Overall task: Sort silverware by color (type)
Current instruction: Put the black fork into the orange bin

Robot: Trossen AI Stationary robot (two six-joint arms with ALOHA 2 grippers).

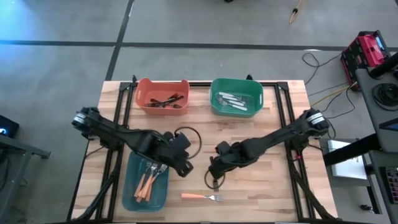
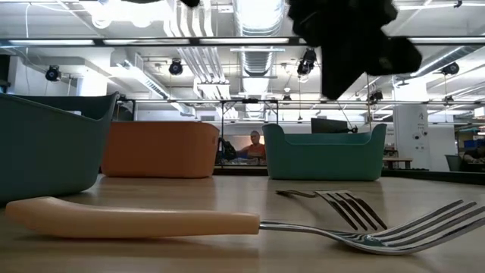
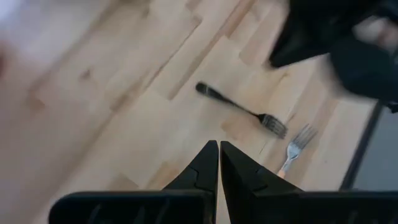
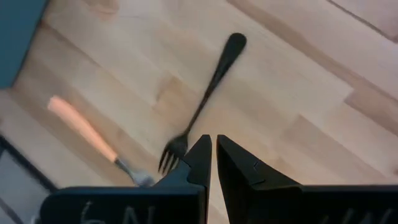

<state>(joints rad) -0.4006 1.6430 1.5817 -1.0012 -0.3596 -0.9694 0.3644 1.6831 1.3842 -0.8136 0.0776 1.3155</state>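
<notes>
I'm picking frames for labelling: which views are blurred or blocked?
Left wrist view: table edge smeared, black fork sharp. Low view: orange-handled fork fills the foreground, a dark arm blocks the top. Right wrist view: crisp.

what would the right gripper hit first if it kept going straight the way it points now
Probably the black fork: the shut right gripper aims down at the table, its tips just over the fork's tines. Depth is unclear, so it could meet bare wood beside them instead.
</notes>
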